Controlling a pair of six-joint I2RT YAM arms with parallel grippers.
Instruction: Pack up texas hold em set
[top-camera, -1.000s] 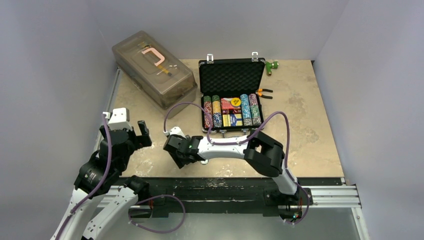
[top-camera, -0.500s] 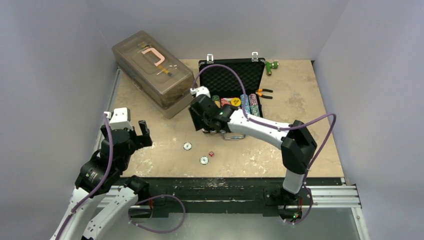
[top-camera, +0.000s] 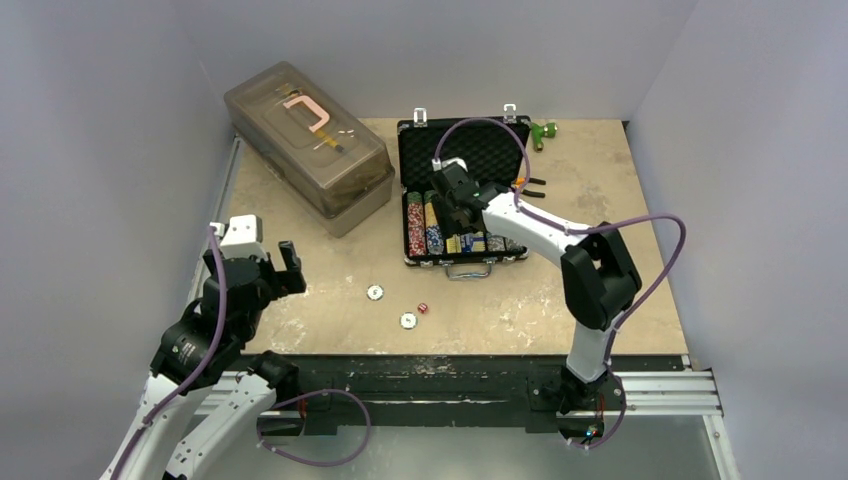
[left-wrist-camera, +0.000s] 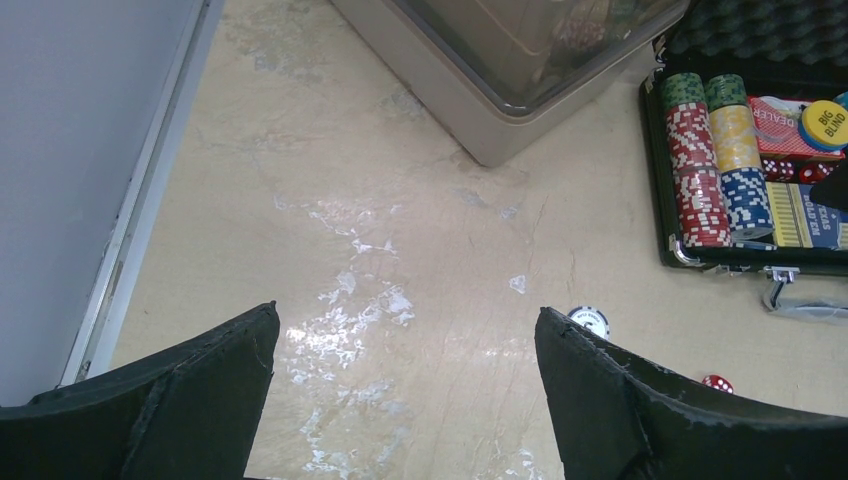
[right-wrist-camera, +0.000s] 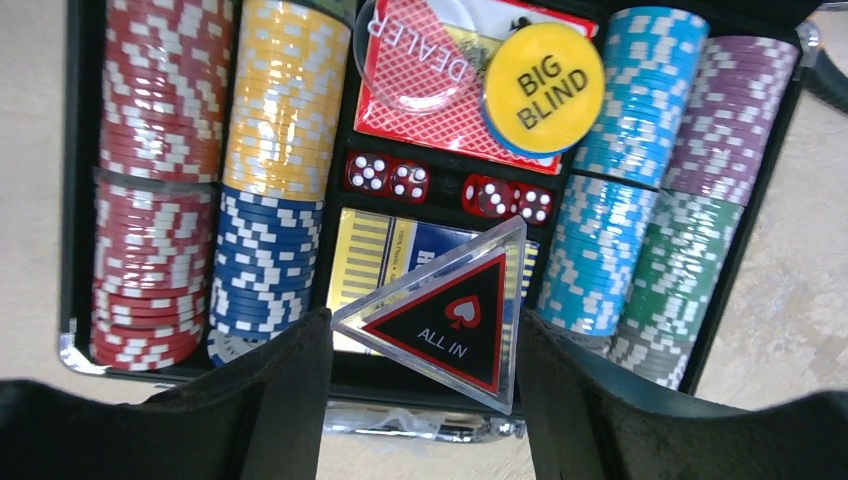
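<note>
Gripping ALL IN token w/ right pincer over briefcase; left pincer wide open.

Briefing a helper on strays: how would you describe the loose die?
Find the open black briefcase at the back of the table. Three loose pieces lie in front of it. The die is the small red cube; the others are flat white discs.
</note>
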